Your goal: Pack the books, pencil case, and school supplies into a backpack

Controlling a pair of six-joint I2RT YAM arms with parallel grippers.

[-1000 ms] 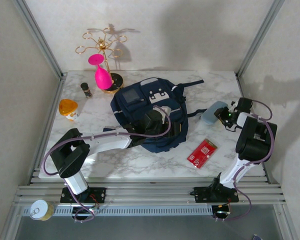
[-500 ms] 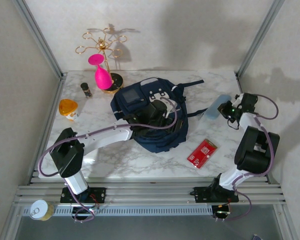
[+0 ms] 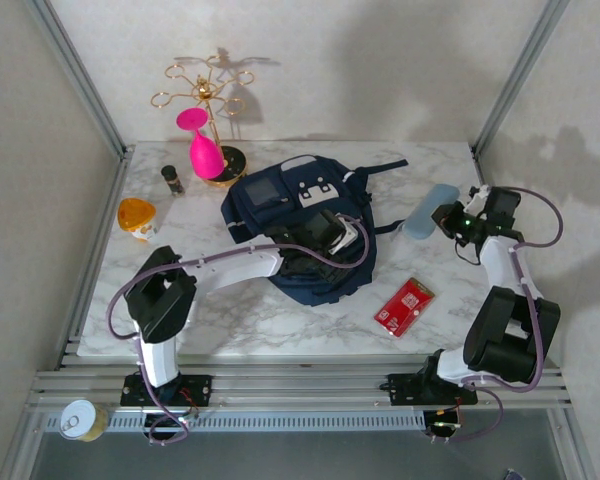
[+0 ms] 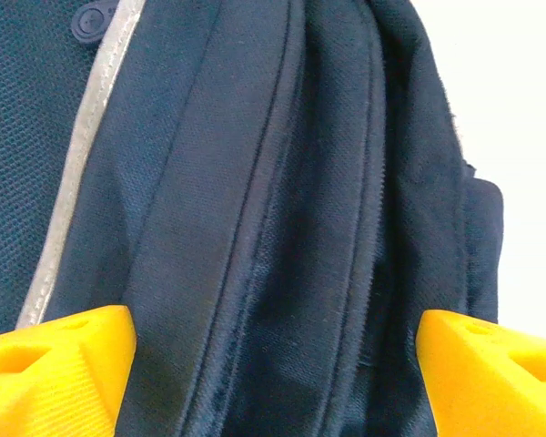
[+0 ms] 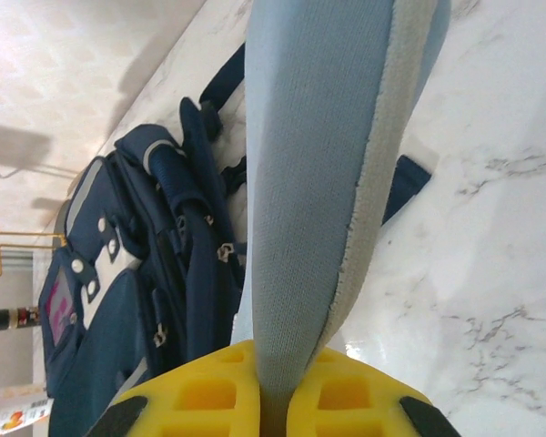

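The navy backpack lies mid-table. My left gripper is open over its right side; in the left wrist view the yellow fingertips stand wide apart with folds of the backpack between them, gripping nothing. At the right, my right gripper is shut on the grey-blue pencil case. The right wrist view has the pencil case clamped edge-on in the right gripper, with the backpack beyond. The red school supplies packet lies flat near the front. The books are out of view.
A gold wire stand with a pink glass stands at the back left. A small dark bottle and an orange cup are near the left edge. Backpack straps trail right. Metal frame posts flank the table.
My right gripper closed on the pencil case and carried it slightly back. My left gripper slid right across the backpack while its fingers spread wider.
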